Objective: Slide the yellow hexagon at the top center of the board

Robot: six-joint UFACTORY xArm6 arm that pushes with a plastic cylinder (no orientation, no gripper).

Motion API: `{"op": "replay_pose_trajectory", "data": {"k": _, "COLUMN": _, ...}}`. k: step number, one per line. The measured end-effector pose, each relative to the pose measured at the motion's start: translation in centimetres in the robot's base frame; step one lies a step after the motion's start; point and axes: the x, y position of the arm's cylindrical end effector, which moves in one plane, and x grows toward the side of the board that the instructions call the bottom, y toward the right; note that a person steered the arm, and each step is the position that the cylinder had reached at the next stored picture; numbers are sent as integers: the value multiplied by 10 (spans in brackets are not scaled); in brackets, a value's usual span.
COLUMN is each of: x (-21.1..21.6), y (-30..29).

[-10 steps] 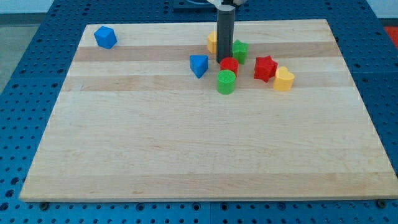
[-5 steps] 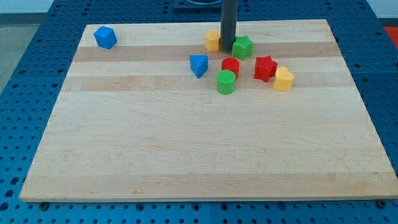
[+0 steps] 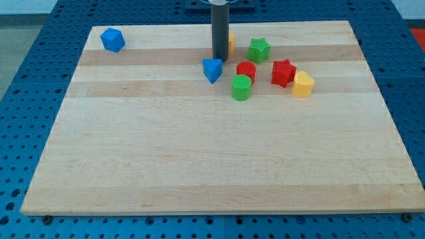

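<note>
Near the view's top centre of the wooden board (image 3: 199, 166), my tip (image 3: 219, 60) rests on the surface at the end of a straight dark rod; there is no claw here to open or close, only this rod end. The rod stands in front of the yellow hexagon (image 3: 230, 42), hiding most of it, so only a sliver of yellow shows at the rod's right edge; whether the tip touches that block cannot be told. Taking my tip as the landmark: the blue block (image 3: 212, 70), a wedge-like shape, sits just below it and slightly to the view's left, very close. The red cylinder (image 3: 246, 71) lies to the view's right and a little lower, and the green cylinder (image 3: 242, 87) lies below that one, just beside it. The green star (image 3: 259, 49) is to the tip's right and slightly higher. Farther right come the red star (image 3: 283, 72) and, touching its right side, a second yellow block (image 3: 303, 84). Well apart to the view's left, near the board's top left corner, sits a blue cube-like block (image 3: 112, 40).
</note>
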Motion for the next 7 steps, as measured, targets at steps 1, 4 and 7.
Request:
{"op": "replay_pose_trajectory", "data": {"k": 1, "x": 0, "y": 10}}
{"op": "replay_pose_trajectory", "data": {"k": 4, "x": -22, "y": 22}}
{"op": "replay_pose_trajectory", "data": {"k": 7, "x": -26, "y": 22}}
